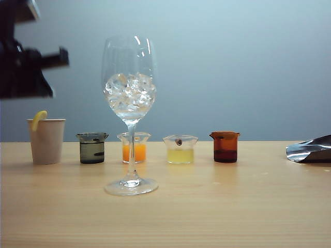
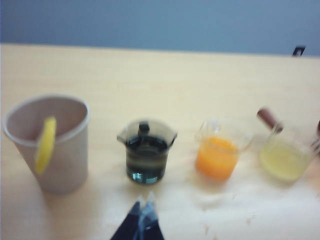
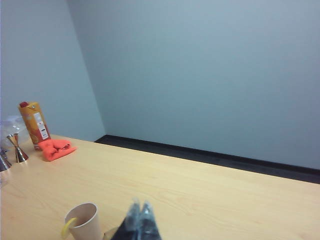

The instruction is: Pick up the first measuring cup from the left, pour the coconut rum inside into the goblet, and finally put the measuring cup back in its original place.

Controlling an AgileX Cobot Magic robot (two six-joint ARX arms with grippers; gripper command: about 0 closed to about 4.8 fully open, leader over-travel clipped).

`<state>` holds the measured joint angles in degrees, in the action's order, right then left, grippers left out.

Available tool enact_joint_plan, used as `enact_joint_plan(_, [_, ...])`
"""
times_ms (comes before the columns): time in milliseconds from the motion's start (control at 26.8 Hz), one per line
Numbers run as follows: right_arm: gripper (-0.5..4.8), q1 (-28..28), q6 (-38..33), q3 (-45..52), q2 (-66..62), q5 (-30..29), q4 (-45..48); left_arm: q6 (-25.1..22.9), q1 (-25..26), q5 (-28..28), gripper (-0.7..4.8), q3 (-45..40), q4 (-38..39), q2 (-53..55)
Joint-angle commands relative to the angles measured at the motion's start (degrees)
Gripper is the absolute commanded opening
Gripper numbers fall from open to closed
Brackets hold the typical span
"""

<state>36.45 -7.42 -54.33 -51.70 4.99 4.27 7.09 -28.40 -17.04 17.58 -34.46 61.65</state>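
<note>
The measuring cup (image 1: 92, 148), small and smoky grey, stands first from the left in the row of small cups, with the clear coconut rum (image 1: 92, 153) in it. In front of the row stands the tall goblet (image 1: 130, 88), ice in its bowl. In the left wrist view my left gripper (image 2: 143, 200) is shut and empty, hovering just short of the measuring cup (image 2: 146, 152). A dark arm (image 1: 23, 62) hangs high at the exterior view's left edge. My right gripper (image 3: 140, 205) is shut, holds nothing and hangs high above the table.
A beige paper cup (image 1: 46, 140) with a lemon slice stands left of the measuring cup. To its right come an orange cup (image 1: 134, 152), a pale yellow cup (image 1: 180, 150) and an amber cup (image 1: 225, 147). Metal scoop (image 1: 310, 150) far right. Carton (image 3: 35, 125), orange cloth (image 3: 56, 148).
</note>
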Motion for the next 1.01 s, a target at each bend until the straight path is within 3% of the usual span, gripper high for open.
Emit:
enact_joint_plan(37, [-0.09,0.0,0.3,-0.7,-1.7,-2.5,1.4,-0.2,0.0,0.5,-0.05,-0.1,-7.3,6.0])
enact_joint_plan(373, [-0.09,-1.0,0.3,-3.1,-4.5,-6.8,1.1,1.0,0.0,-0.3,-0.05,0.2,-32.5,29.5])
enact_joint_plan(709, [-0.09,-1.0,0.4,-3.1,-6.0,-13.2,-4.8,-1.0,1.8,-2.2,-0.05,7.8,-33.0,40.5])
enact_joint_plan(821, [-0.09,-1.0,0.4,-3.1,-6.2,-14.3,-4.9,1.0,4.1,-0.4,-0.05,10.8,-32.9,43.4])
enact_joint_plan(859, [-0.09,-1.1,0.4,-3.1,-6.2,-14.3,-4.7,2.1,5.3,2.9,-0.05,11.4,-33.0,44.3])
enact_joint_plan(1008, [-0.09,-1.1,0.4,-3.1,-6.6,-14.1,-4.0,2.5,5.0,4.6,0.03,11.4,-32.9,44.4])
